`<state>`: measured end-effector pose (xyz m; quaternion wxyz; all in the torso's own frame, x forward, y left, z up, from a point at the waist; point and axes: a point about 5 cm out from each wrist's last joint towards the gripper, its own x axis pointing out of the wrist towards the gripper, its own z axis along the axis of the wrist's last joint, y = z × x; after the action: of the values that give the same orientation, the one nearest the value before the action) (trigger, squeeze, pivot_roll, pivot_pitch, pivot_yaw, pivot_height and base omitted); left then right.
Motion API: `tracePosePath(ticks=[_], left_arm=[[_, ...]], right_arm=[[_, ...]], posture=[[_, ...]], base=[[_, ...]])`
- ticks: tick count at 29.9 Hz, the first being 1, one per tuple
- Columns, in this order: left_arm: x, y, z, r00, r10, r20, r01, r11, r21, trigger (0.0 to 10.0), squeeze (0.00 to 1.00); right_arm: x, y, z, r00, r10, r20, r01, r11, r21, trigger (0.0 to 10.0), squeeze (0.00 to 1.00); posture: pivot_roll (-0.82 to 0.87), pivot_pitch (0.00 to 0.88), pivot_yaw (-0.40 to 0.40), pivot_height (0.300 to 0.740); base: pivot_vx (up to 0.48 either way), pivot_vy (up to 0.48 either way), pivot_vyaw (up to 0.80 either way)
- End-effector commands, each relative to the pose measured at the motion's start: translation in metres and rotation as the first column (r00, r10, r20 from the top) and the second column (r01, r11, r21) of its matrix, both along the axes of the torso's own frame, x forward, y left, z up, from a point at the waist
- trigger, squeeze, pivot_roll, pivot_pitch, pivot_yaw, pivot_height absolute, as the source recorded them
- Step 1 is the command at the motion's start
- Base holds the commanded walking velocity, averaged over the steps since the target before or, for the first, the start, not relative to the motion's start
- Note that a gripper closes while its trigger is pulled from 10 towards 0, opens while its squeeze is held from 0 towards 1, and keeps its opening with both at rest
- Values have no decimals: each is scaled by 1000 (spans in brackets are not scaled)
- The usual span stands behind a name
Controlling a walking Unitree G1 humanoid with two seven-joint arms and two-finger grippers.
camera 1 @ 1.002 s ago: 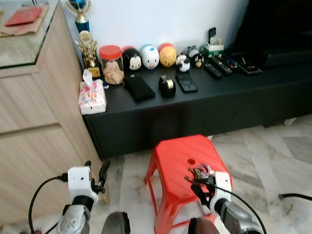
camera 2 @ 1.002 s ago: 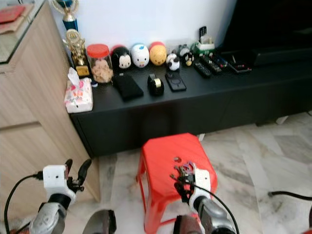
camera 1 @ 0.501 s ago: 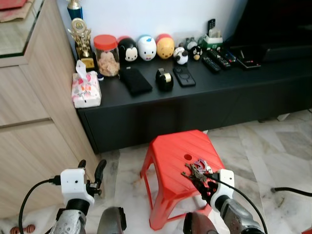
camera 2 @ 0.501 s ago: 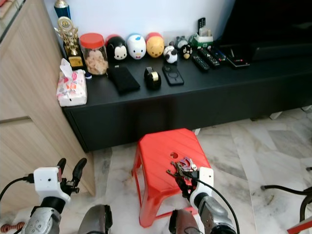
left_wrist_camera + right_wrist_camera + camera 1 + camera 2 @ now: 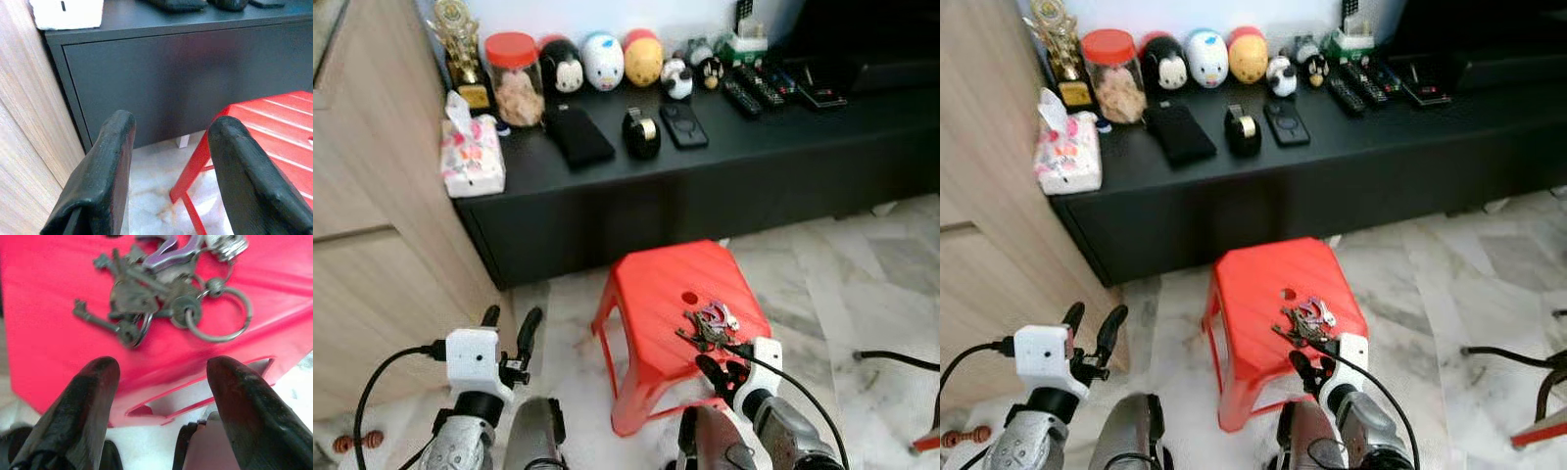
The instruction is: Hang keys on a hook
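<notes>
On the robot's left, beside the wooden cabinet (image 5: 372,235), the left gripper (image 5: 507,338) is held low over the marble floor (image 5: 862,284), its two black fingers (image 5: 105,171) spread and empty. Further along, the black TV console (image 5: 724,186) is seen nearer and higher in the head views than a second ago, with the tissue pack (image 5: 472,157), the snack jar (image 5: 513,78) and the row of round toy figures (image 5: 604,61) on its top; the whole picture has shifted, so the camera, not the furniture, is judged to have moved. At centre stands the red stool (image 5: 666,294), and the keys (image 5: 707,325) lie on its seat near the small round hole. On the right, the right gripper (image 5: 722,366) is now drawn back to the near edge of the stool, fingers (image 5: 85,396) parted with nothing between them, whereas a second ago its tips were in among the bunch. The keys are therefore judged not yet grasped, and a fresh approach will be needed. No hook can be made out.
</notes>
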<state>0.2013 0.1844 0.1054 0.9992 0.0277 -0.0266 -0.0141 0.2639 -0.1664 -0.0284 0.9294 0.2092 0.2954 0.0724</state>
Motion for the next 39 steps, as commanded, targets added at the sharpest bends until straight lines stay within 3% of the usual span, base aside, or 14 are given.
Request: tracePosePath(ticks=[1, 7, 23, 31, 32, 33, 34, 35, 39], left_arm=[[-4, -2, 0, 1000, -1, -17, 1, 1000, 4, 10000, 0], [-10, -3, 7, 999, 7, -37, -6, 1000, 5, 10000, 0], [-10, -4, 12, 999, 9, -54, -9, 1000, 1, 10000, 0], [-11, -6, 12, 998, 12, -63, -12, 1000, -4, 10000, 0], [-12, -7, 11, 998, 12, -64, -12, 1000, -4, 10000, 0], [-12, -7, 11, 998, 12, -64, -13, 1000, -4, 10000, 0], [-12, -7, 11, 998, 13, -65, -13, 1000, -5, 10000, 0], [-12, -7, 11, 998, 13, -65, -14, 1000, -6, 10000, 0], [-12, -7, 11, 998, 16, -66, -16, 1000, -6, 10000, 0]], right_arm=[[-2, -4, -1, 1000, -22, 0, 22, 1000, 4, 10000, 0], [8, 1, 8, 997, -18, 69, 14, 998, 63, 10000, 0], [13, 10, 15, 993, 54, 103, -66, 990, 121, 10000, 0], [16, 12, 17, 990, 70, 124, -82, 993, 89, 10000, 0], [16, 13, 17, 990, 68, 125, -79, 993, 90, 2745, 0], [17, 13, 18, 990, 65, 124, -77, 993, 92, 2745, 0], [17, 13, 18, 990, 64, 124, -75, 993, 93, 824, 0], [18, 13, 18, 990, 63, 124, -74, 993, 93, 0, 0], [19, 13, 19, 990, 57, 125, -69, 994, 88, 0, 0]], posture=[[29, 236, -113, 622], [39, 256, -113, 622], [37, 261, -108, 622], [34, 266, -110, 622], [35, 267, -111, 622], [35, 267, -111, 622], [35, 267, -111, 622], [34, 266, -113, 622], [35, 269, -114, 622]], base=[[0, 0, 0], [0, 0, 0], [0, 0, 0], [0, 0, 0], [0, 0, 0], [0, 0, 0], [0, 0, 0], [0, 0, 0], [0, 0, 0]])
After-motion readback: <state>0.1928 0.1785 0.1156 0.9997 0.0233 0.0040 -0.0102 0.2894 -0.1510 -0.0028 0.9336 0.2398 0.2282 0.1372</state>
